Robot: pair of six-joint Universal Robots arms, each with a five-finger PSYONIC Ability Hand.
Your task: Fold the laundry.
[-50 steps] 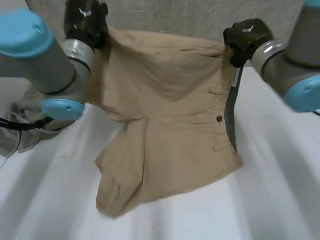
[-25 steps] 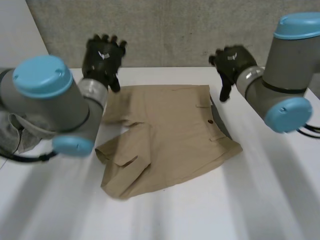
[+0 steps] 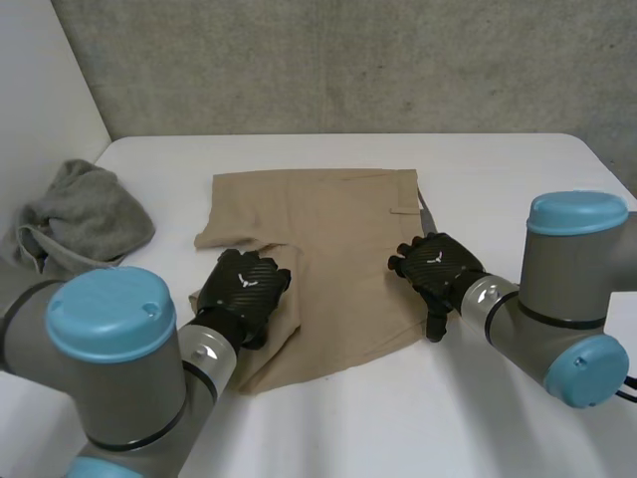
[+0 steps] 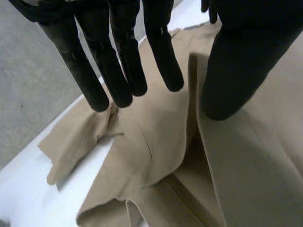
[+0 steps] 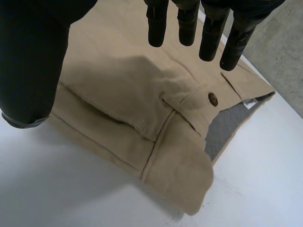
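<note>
The left hand point(image 3: 242, 289) covers the tan shorts point(image 3: 338, 239) at about 7 o'clock of the garment, and the right hand point(image 3: 435, 267) lies over their edge at 4 o'clock. The cloth beneath each palm is out of sight, and I cannot tell whether either hand actually touches it. The grey cloth point(image 3: 85, 214) at 9 o'clock on the table point(image 3: 518, 169) loses its near end behind the left arm point(image 3: 109, 329), and in the left wrist view the shorts run past the frame beyond the thumb.

black left hand point(image 3: 242, 289) and right hand point(image 3: 435, 267), grey arms point(image 3: 513, 309), light-blue caps point(image 3: 109, 314)
</note>
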